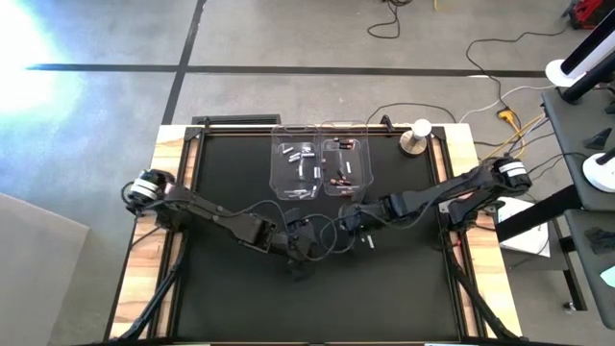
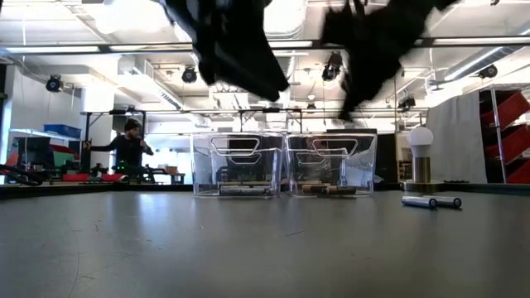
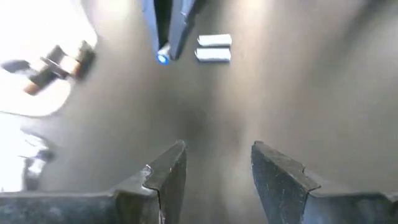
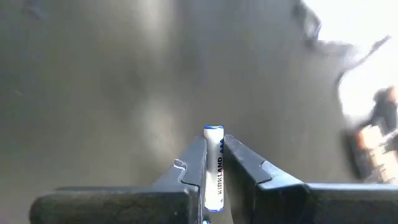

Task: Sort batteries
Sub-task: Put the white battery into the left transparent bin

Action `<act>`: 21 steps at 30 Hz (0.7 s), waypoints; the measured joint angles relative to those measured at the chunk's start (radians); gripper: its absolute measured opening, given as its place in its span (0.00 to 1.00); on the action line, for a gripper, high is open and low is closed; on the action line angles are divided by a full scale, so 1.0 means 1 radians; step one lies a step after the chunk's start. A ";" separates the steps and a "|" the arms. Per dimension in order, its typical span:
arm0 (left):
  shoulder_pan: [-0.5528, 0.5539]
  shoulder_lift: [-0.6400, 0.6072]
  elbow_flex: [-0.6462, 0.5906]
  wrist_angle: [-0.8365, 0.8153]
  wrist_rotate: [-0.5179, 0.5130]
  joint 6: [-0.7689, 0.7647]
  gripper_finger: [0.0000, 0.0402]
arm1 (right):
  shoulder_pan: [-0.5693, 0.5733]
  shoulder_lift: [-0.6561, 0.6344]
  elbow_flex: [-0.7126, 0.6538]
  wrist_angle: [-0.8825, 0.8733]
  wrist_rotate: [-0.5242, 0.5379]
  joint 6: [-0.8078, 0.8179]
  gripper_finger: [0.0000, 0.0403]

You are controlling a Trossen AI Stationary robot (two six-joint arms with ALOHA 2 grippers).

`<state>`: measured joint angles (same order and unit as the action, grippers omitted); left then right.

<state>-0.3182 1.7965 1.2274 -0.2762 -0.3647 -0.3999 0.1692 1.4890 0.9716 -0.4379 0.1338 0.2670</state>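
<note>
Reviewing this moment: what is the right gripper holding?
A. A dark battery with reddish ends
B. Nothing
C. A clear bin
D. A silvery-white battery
D: in the right wrist view the right gripper is shut on a silvery-white battery, which stands between its fingers with its blue-ringed tip clear of them.

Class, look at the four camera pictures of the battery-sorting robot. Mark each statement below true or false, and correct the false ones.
1. The right gripper is shut on a white battery. True.
2. The left gripper holds a battery. False: its fingers stand open with nothing between them.
3. Two silvery batteries lie loose on the table mat, outside the bins. True.
4. The two clear bins stand far apart at opposite table edges. False: they stand side by side at the far middle of the mat.
5. The bin on the right holds dark batteries with reddish ends. True.
</note>
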 joint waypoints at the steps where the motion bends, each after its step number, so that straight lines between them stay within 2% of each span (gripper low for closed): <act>1: 0.000 -0.021 0.000 -0.010 -0.013 0.008 0.40 | 0.000 -0.009 0.028 -0.010 0.004 -0.003 0.08; 6: 0.007 -0.132 0.000 0.002 -0.019 0.054 0.40 | 0.000 -0.073 0.164 0.003 0.025 -0.004 0.08; 13: 0.024 -0.276 -0.022 0.124 -0.019 0.129 0.40 | 0.000 -0.120 0.308 0.025 0.057 -0.039 0.08; 21: 0.059 -0.352 -0.078 0.431 -0.012 0.134 0.40 | 0.008 -0.137 0.395 0.212 0.050 -0.076 0.08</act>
<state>-0.2588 1.4441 1.1491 0.1547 -0.3762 -0.2656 0.1775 1.3522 1.3666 -0.2255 0.1833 0.1905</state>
